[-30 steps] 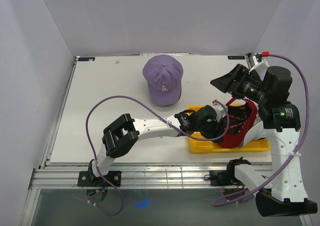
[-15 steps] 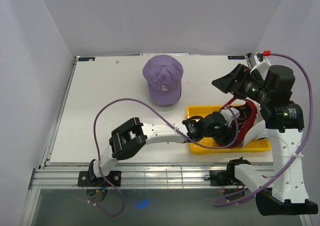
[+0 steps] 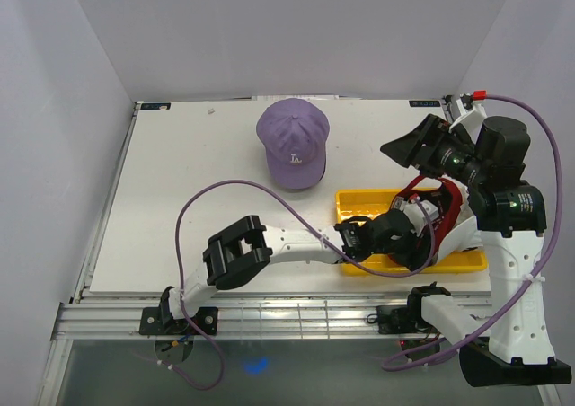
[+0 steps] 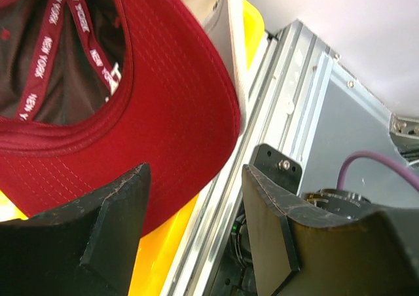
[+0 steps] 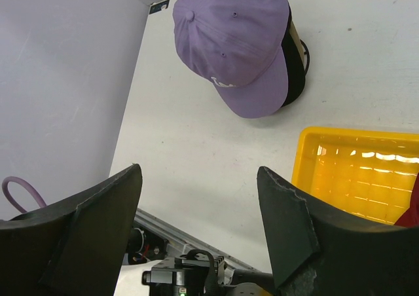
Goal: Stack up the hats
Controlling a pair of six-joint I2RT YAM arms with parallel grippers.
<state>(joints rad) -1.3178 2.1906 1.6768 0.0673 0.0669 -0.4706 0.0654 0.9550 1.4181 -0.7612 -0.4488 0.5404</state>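
The red hat is lying upside down in the yellow tray, on the right side of the table. The lavender hat is sitting at the back of the table, on top of a black hat, well apart from the tray. The left gripper is hanging at the red hat's brim, its jaws apart and empty. The right gripper is hovering above the table, its jaws apart and empty.
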